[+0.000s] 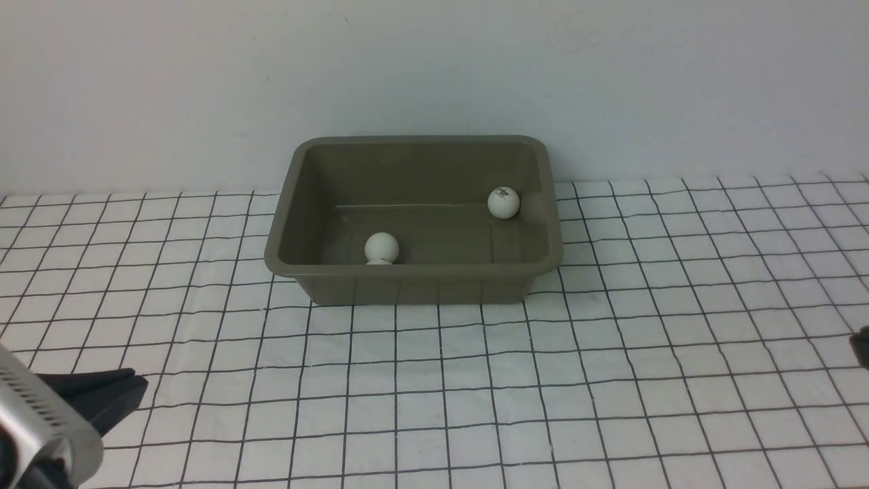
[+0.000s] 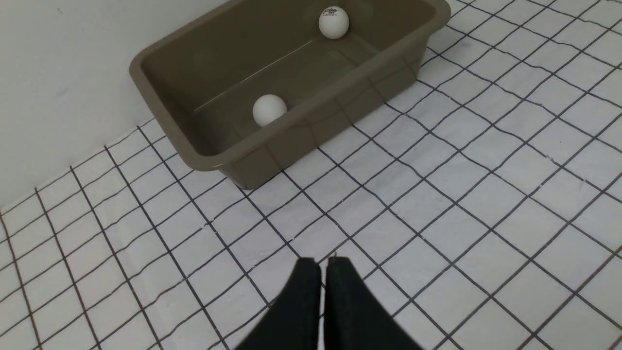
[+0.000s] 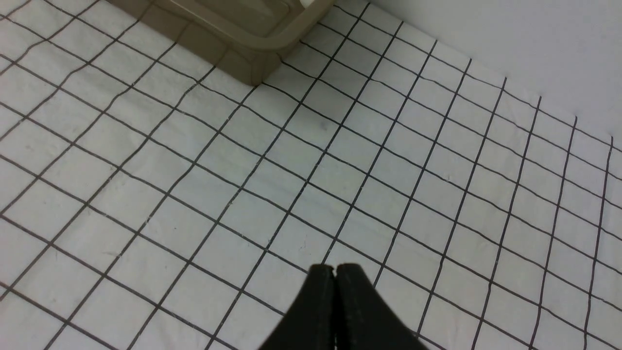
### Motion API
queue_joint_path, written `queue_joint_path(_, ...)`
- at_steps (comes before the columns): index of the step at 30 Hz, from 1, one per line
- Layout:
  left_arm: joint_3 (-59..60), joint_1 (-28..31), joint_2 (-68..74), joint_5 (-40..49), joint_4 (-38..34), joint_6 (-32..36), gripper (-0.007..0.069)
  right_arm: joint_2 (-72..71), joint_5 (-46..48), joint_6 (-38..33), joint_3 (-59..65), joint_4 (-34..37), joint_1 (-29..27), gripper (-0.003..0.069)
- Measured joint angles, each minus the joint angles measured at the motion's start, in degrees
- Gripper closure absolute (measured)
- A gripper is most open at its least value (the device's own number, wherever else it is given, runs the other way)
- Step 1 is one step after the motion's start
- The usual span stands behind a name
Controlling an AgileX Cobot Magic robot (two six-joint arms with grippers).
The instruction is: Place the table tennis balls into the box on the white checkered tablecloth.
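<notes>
We find the left gripper (image 1: 139,384) in front of the box (image 1: 414,275) and well off toward its left side, high over the white checkered tablecloth (image 1: 611,380). The left wrist view shows its dark fingers (image 2: 306,296) clenched against each other with nothing between them. The box stands on the cloth close to the wall, well apart from this gripper, with several cloth squares lying between the two. Two table tennis balls are visible, and both lie inside the box. The plain ball (image 1: 381,248) rests on the box floor against the front wall, left of the box's middle; it is the nearer of the two to the left gripper, though well clear of it. The ball with a dark printed logo (image 1: 504,202) sits toward the back right corner of the box, just beside the right wall. The right gripper (image 3: 335,270) shows in the front view only as a dark sliver, in front of the box and far off to its right. The right wrist view shows its fingers (image 3: 318,301) likewise pressed shut and holding nothing, above bare cloth, with the box's corner (image 3: 252,43) well apart from the tips.
</notes>
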Motion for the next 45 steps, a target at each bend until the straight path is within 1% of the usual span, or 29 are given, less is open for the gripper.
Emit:
queue_joint_path(5,0.0,0.0,0.0,-0.05,0.0,0.0,0.0629,0.0,0.0,0.01,0.0,0.0,0.0,0.0675)
queue_joint_path(7,0.0,1.45,-0.57,-0.17,0.06,0.33,0.0629,0.0,0.0,0.01,0.0,0.0,0.0,0.0675)
queue_joint_path(9,0.41,5.62,-2.38,-0.6,0.0,1.32,0.0629,0.0,0.0,0.01,0.0,-0.06,0.0,0.0675)
queue_joint_path(11,1.72,12.86,-5.63,-1.79,-0.57,1.39,0.0629,-0.06,0.0,0.01,0.0,-0.17,0.0,0.0675)
queue_joint_path(12,2.39,14.86,-6.62,-2.41,-0.91,1.16,0.0629,-0.06,0.0,0.01,0.0,-0.17,0.0,0.0675)
queue_joint_path(13,4.62,18.97,-9.0,-4.23,-1.61,0.59,0.0629,-0.06,0.0,0.01,0.0,-0.17,0.0,0.0675)
queue_joint_path(15,9.61,23.61,-12.73,-8.1,-2.03,-0.02,0.0629,-0.06,0.0,0.01,0.0,-0.12,0.0,0.0675)
queue_joint_path(16,13.38,25.61,-14.89,-11.23,-2.23,-0.08,0.0629,-0.06,0.0,0.01,0.0,-0.12,0.0,0.0675)
queue_joint_path(19,20.32,27.72,-18.62,-16.93,-2.56,-1.05,0.0629,-0.06,0.0,0.01,0.0,-0.12,0.0,0.0675)
queue_joint_path(24,29.55,28.42,-22.54,-23.81,-3.02,-2.85,0.0629,-0.06,0.0,0.01,0.0,-0.12,0.0,0.0675)
queue_joint_path(29,33.05,28.48,-24.13,-25.34,-3.26,-3.1,0.0629,-0.06,0.0,0.01,0.0,-0.12,0.0,0.0675)
queue_joint_path(40,34.66,28.48,-25.45,-24.86,-3.09,-3.1,0.0629,-0.06,0.0,0.01,0.0,-0.12,0.0,0.0675)
queue_joint_path(45,34.66,28.48,-28.26,-22.27,-2.83,-3.04,0.0629,-0.06,0.0,0.01,0.0,-0.07,0.0,0.0675)
